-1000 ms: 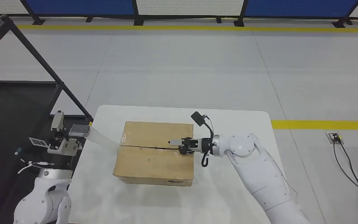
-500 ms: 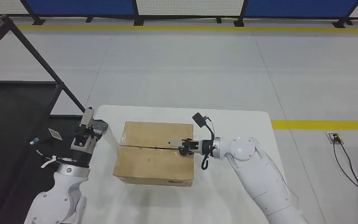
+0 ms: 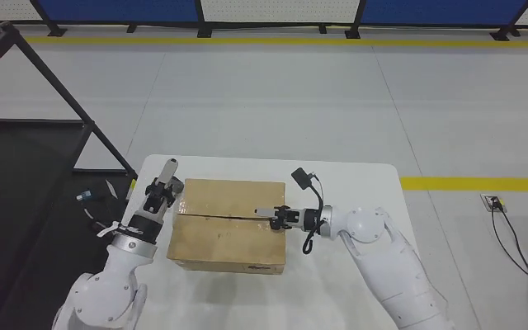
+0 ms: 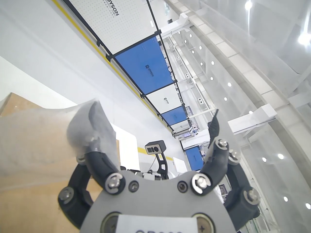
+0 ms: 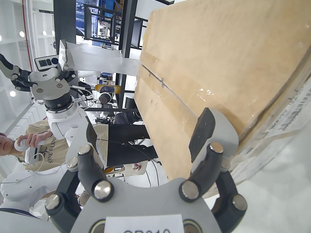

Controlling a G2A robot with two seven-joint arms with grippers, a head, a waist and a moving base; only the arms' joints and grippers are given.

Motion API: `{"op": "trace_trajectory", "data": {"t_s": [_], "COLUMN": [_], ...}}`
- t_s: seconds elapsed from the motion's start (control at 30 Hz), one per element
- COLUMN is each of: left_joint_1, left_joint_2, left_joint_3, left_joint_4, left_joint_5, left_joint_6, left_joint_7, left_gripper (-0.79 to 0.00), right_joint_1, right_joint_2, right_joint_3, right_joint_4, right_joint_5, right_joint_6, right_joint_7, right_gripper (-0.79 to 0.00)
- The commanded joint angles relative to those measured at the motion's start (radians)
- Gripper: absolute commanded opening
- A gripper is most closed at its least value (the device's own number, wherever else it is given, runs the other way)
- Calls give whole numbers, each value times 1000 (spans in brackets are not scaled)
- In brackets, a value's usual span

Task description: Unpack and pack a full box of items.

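Left gripper (image 4: 155, 127) has its fingers spread wide with nothing held between them, yet a strip of clear tape (image 4: 36, 141) clings to one finger (image 4: 97, 122) and runs back to the cardboard box (image 3: 227, 239). Seen from above, this gripper hovers just off the box's far left corner, close to the left edge of the white table (image 3: 355, 177). A black frame (image 3: 85, 122) stands beside that edge, so room is tight there. Right gripper (image 3: 272, 213) is likewise open and empty, lying level over the box's right edge at the end of the centre seam (image 3: 223, 216). Its wrist view puts one finger (image 5: 201, 132) just beside the box's top edge and the other out in free air. The box sits in the middle of the table with its flaps shut, and bare tabletop shows along its far side and on the right beyond the arm. From above the tape is hard to make out. The right wrist view shows it plainly, stretched from the seam's far end to the left gripper's finger, lifted off the box top.
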Motion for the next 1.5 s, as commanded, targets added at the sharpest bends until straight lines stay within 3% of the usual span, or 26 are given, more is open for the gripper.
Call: {"op": "trace_trajectory", "data": {"t_s": [0.0, 0.43, 1.47], "left_joint_1": [-9, -53, -108], "left_joint_2": [-2, -8, -24], "left_joint_3": [15, 101, 194], "left_joint_4": [-2, 1, -40], "left_joint_5": [21, 189, 451], "left_joint_6": [6, 52, 76], "left_joint_7": [-2, -45, -112], "left_gripper": [0, 0, 0], "right_joint_1": [0, 5, 32], "right_joint_2": [2, 11, 23], "right_joint_3": [0, -9, -37], "right_joint_4": [1, 27, 76], "right_joint_5": [3, 26, 74], "right_joint_6": [0, -7, -37], "right_joint_7": [-1, 6, -11], "right_gripper": [0, 0, 0]}}
